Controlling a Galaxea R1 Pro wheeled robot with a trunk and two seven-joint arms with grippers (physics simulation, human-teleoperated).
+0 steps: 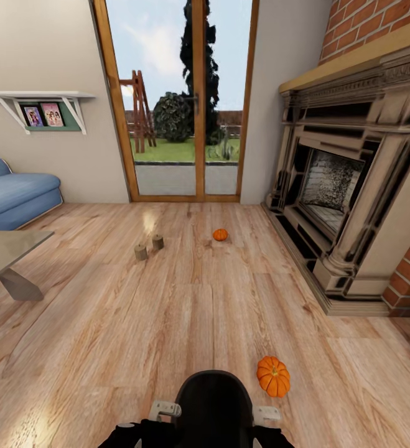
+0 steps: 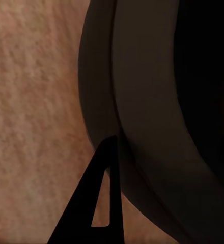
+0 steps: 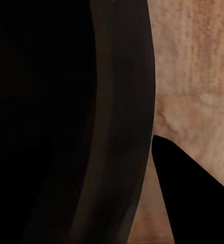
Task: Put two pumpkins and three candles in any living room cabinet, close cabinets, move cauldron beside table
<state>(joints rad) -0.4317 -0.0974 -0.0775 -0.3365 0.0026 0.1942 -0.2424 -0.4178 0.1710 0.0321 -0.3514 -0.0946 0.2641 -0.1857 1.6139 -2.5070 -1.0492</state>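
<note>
Room: living room, plank floor [image 1: 186,311], glazed door [image 1: 195,99] ahead, fireplace [image 1: 348,180] at right, sofa [image 1: 15,193] at far left.
Left gripper: one dark fingertip [image 2: 94,203] seen in the left wrist view against pale floor, beside a curved dark body; released or clenched, cannot tell.
Right gripper: one dark fingertip [image 3: 193,193] seen in the right wrist view beside the same kind of dark curve; state likewise cannot be told.
Cauldron: dark and rounded, at the lower edge of the head view, arms folded close beside it.
Near pumpkin [image 1: 273,376]: on the floor just beside the cauldron, on its right side, upright.
Far pumpkin [image 1: 220,234]: on the floor well ahead, near the door.
Candles [image 1: 149,247]: two visible, upright, close together, left of the far pumpkin; third not located.
Table [image 1: 9,255]: corner and one slab leg at the left edge.
Risk, base: near pumpkin lies close to the wheels; a forward or rightward roll likely to nudge it away.
Risk, reach: low floor pick probably needs deep trunk bend; ribbed round shape likely to slip from a partial pinch.
Risk, candles: close pair, so grasping one may topple the other.
</note>
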